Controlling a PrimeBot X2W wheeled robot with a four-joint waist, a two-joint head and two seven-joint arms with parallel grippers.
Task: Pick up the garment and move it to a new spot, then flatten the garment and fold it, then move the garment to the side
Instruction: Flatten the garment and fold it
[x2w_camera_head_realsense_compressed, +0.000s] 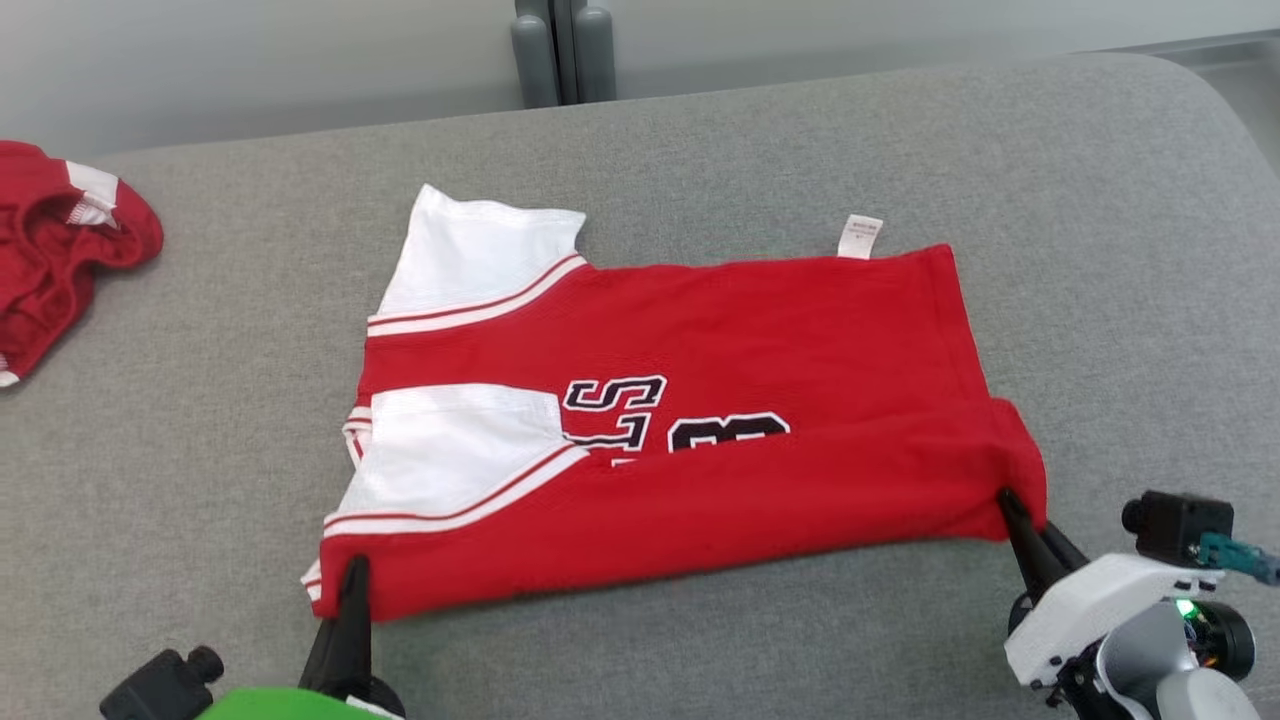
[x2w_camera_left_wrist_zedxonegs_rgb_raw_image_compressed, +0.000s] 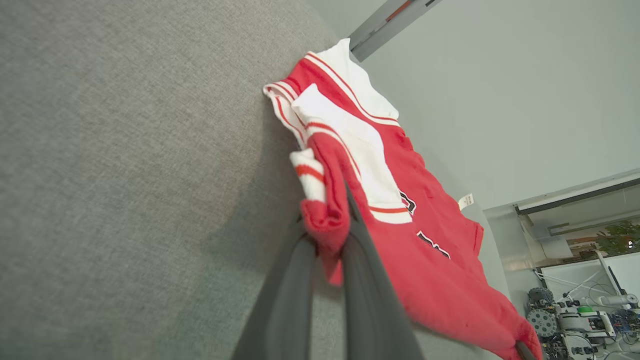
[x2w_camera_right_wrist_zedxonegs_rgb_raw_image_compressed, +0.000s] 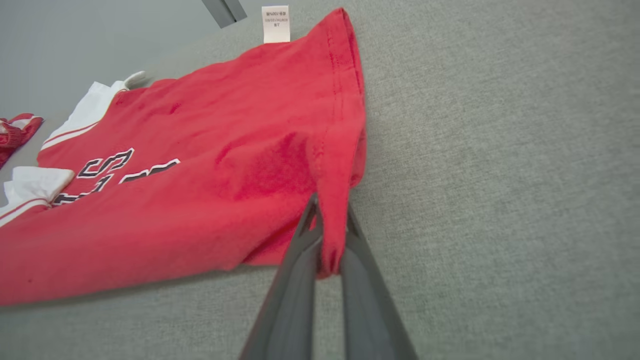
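we judge the flattening step to be in hand. the red and white cotton jersey with black lettering (x2w_camera_head_realsense_compressed: 760, 340) lies spread lengthwise across the middle of the grey woven upholstered surface (x2w_camera_head_realsense_compressed: 1100, 250), white sleeves toward our left and hem toward our right. a white care label (x2w_camera_head_realsense_compressed: 861, 237) sticks out past its far edge.

the left gripper (x2w_camera_head_realsense_compressed: 352, 580) has its two dark fingers pressed together on the near corner at the sleeve end. in the left wrist view a wad of red cloth and striped trim is bunched between them. the right gripper (x2w_camera_head_realsense_compressed: 1015, 510) pinches the near corner at the hem end, and the right wrist view shows a ridge of red fabric squeezed between the fingers. both corners ride a little above the surface. the near band of cloth rolls up over the lower part of the lettering and throws a thin shadow along the near side.

so the flattening looks nearly done to us and the first lengthwise fold looks not yet begun. we think the next move calls for both arms to lower the near edge to the surface together, level and at one pace. then they let go. if one side leads, the cloth will likely skew, and the bunched sleeve under the left fingers may drag.

a crumpled red and white garment (x2w_camera_head_realsense_compressed: 60, 250) sits at the far left edge, well apart from the jersey.
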